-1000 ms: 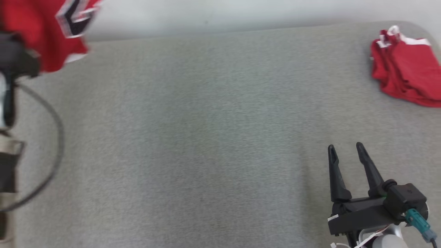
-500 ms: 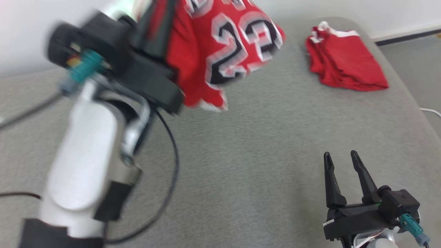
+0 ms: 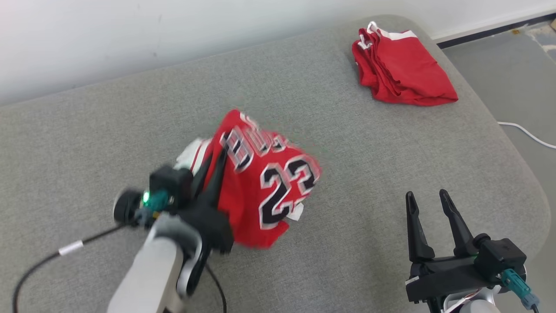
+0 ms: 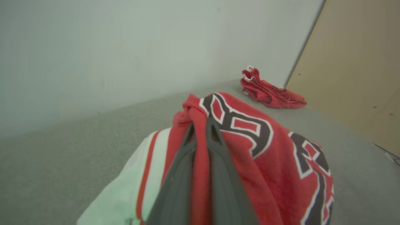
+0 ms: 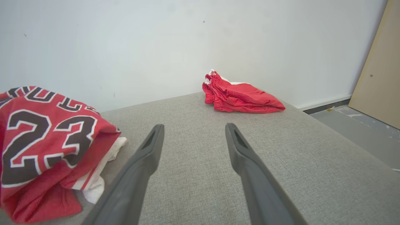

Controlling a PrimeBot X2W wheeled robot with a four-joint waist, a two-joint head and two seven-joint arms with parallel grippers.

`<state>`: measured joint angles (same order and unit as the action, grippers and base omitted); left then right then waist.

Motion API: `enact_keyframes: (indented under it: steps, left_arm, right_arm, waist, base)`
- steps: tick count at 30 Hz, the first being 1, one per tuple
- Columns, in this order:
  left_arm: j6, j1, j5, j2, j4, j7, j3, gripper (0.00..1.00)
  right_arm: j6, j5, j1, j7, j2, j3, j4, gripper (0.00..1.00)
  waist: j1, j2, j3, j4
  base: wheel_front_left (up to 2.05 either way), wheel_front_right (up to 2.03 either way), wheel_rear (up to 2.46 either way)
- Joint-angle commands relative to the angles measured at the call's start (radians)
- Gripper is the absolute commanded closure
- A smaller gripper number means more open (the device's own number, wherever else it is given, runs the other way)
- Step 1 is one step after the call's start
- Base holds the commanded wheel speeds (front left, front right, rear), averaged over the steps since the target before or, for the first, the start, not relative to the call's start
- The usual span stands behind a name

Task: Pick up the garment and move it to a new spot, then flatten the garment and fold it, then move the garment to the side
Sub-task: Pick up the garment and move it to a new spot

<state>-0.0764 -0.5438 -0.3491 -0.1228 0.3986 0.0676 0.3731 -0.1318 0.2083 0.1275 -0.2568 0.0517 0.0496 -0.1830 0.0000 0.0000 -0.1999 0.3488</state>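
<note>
Nearest the robot, at the lower right of the head view, the right gripper (image 3: 425, 194) hovers over the grey upholstered surface (image 3: 347, 143). Its two dark fingers are spread wide apart and there is nothing between them. A teal connector (image 3: 519, 282) sticks out of its black base.

To its left, the left gripper (image 3: 216, 161) has its fingers pressed together on a fold of the red jersey (image 3: 269, 187). The left wrist view shows red cloth pinched in the narrow gap between them. A green light (image 3: 145, 198) glows on that wrist, and a black cable (image 3: 34, 265) with a white tag trails from it.

The jersey is bunched near the middle of the surface, and in the right wrist view its lower folds seem to rest on the grey fabric. The number "23" reads clearly in black with white outline. The black letters above it begin with "B", but the rest is too blurred and creased to read. White trim with a red stripe shows at the jersey's left edge.

Further off, near the far right corner of the surface and well apart from the jersey, lies a folded red garment (image 3: 399, 74) with white trim. Beyond it stands the white wall (image 3: 130, 34), and a white cord (image 3: 525, 132) lies on the floor to the right.
</note>
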Motion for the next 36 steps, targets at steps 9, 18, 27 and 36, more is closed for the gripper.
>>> enact_keyframes:
  steps: [9, 18, 27, 36]
  left_arm:
    - [-0.014, -0.008, 0.019, 0.008, 0.173, 0.128, 0.032, 0.0]
    - [0.002, -0.004, 0.009, -0.005, 0.102, 0.187, 0.001, 0.0]
    - [0.038, 0.139, 0.019, -0.101, -0.064, 0.197, -0.1, 0.0]
    - [0.04, 0.342, 0.067, -0.159, -0.246, 0.198, -0.196, 0.0]
  right_arm:
    - [0.003, -0.012, 0.005, -0.007, -0.001, 0.005, -0.014, 0.0]
    - [0.003, -0.032, -0.042, 0.017, -0.001, -0.017, 0.005, 0.0]
    - [0.003, -0.035, -0.08, 0.044, -0.001, -0.032, 0.047, 0.0]
    - [0.003, -0.033, -0.104, 0.058, -0.001, -0.053, 0.07, 0.0]
  waist:
    - [0.0, 0.0, 0.041, -0.063]
    - [0.0, 0.0, 0.125, -0.161]
    - [0.0, 0.0, 0.173, -0.244]
    - [0.0, 0.0, 0.184, -0.299]
  base:
    - [0.0, 0.0, 0.0]
    - [0.0, 0.0, 0.0]
    - [0.0, 0.0, 0.0]
    - [0.0, 0.0, 0.0]
